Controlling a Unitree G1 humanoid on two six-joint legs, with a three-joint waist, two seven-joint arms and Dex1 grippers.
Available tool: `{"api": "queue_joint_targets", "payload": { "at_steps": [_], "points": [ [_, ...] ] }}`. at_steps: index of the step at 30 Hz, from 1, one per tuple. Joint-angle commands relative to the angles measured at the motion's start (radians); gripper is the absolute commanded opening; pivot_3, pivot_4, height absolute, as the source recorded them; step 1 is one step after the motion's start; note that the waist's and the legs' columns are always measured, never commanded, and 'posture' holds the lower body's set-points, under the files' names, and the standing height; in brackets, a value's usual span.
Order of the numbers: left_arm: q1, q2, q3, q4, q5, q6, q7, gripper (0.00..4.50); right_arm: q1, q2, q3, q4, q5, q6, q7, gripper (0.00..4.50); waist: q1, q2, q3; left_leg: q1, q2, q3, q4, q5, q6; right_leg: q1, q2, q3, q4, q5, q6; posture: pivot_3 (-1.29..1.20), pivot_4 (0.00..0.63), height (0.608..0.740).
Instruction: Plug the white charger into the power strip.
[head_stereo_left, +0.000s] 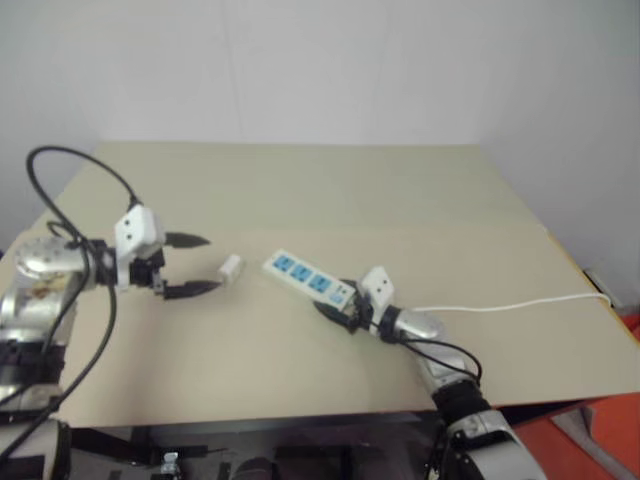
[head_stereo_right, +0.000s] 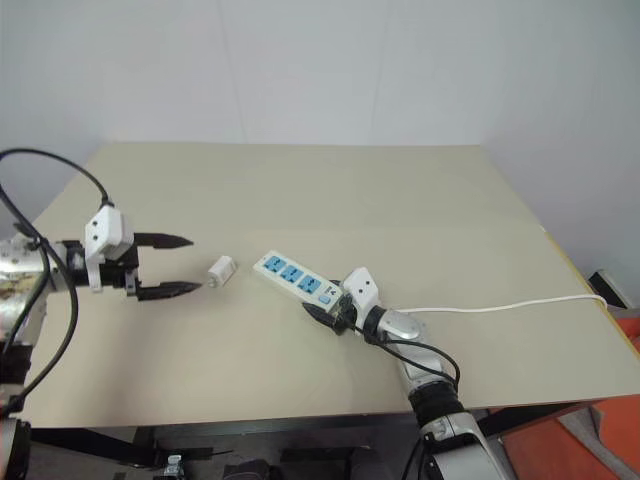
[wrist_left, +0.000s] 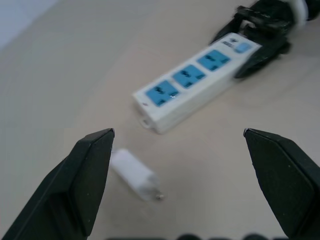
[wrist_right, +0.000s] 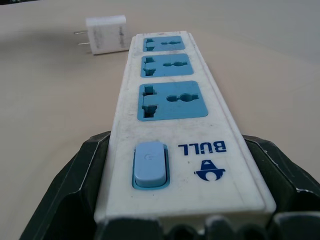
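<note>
The white charger (head_stereo_left: 231, 267) lies on its side on the tan table (head_stereo_left: 300, 190), its prongs pointing away from the power strip (head_stereo_left: 310, 279), just off the strip's free end. The strip is a white bar with three blue outlets, lying diagonally. My left gripper (head_stereo_left: 212, 263) hovers open just left of the charger, which in the left wrist view sits close to one finger (wrist_left: 90, 175). My right gripper (head_stereo_left: 340, 297) is at the strip's switch end. In the right wrist view its black fingers (wrist_right: 85, 175) press against both long sides beside the blue switch (wrist_right: 149, 164).
The strip's thin white cable (head_stereo_left: 500, 305) runs right across the table to its right edge. A black cable (head_stereo_left: 70, 160) loops over my left arm. The table's front edge (head_stereo_left: 250, 415) is close below both arms.
</note>
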Motion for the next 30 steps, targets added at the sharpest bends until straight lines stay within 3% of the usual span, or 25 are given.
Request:
{"api": "queue_joint_targets", "payload": {
  "at_steps": [1,7,11,13,16,21,30],
  "points": [
    [-0.134,-0.030,-0.068,0.065,0.100,0.082,0.105,4.50,-0.045,-0.025,-0.034,0.001,0.021,-0.068,0.036,3.43,0.001,0.000,0.000,-0.001,0.000,0.000,0.000,0.000,0.000,0.000,0.000,0.000,0.000,0.000,0.000,0.00,0.150,0.740],
    [-0.420,-0.135,-0.135,0.158,0.191,0.432,0.291,4.50,-0.045,-0.051,-0.024,-0.013,0.017,-0.102,0.077,3.43,-0.001,0.000,0.000,-0.008,-0.001,-0.002,0.001,0.000,0.001,-0.004,-0.001,-0.001,0.001,0.000,0.001,0.00,0.150,0.740],
    [-0.662,-0.230,-0.255,0.339,0.314,0.723,0.404,4.50,0.019,-0.079,-0.004,-0.115,0.055,-0.091,0.178,3.43,-0.001,-0.001,0.001,-0.010,-0.002,-0.004,0.001,0.000,0.001,-0.004,-0.001,-0.003,-0.001,0.000,0.002,0.00,0.150,0.740],
    [-0.760,-0.272,-0.335,0.452,0.363,0.825,0.380,4.50,0.049,-0.099,0.002,-0.154,0.074,-0.074,0.229,3.43,-0.005,-0.001,0.001,-0.010,-0.002,-0.004,0.001,-0.001,0.001,-0.004,-0.001,-0.003,-0.001,0.000,0.002,0.00,0.150,0.740],
    [-0.901,-0.350,-0.352,0.661,0.387,0.979,0.435,4.50,0.085,-0.123,-0.001,-0.171,0.097,-0.079,0.283,3.43,-0.008,-0.001,0.002,-0.010,-0.002,-0.004,0.001,-0.001,0.001,-0.005,0.000,-0.002,-0.001,0.000,0.003,0.00,0.150,0.740],
    [-0.987,-0.426,-0.393,0.842,0.425,1.012,0.443,4.50,0.117,-0.140,-0.005,-0.137,0.127,-0.161,0.386,3.43,-0.012,-0.001,0.004,-0.010,-0.002,-0.005,0.001,-0.001,0.001,-0.006,0.000,-0.002,-0.006,-0.001,0.003,0.00,0.150,0.740],
    [-0.962,-0.513,-0.452,0.931,0.482,1.004,0.407,4.50,0.076,-0.112,0.012,-0.035,0.147,-0.241,0.522,3.43,-0.009,-0.001,0.005,-0.010,-0.003,-0.005,0.001,-0.001,0.001,-0.005,-0.001,-0.002,-0.005,0.000,0.003,0.00,0.150,0.740]
  ]
}}
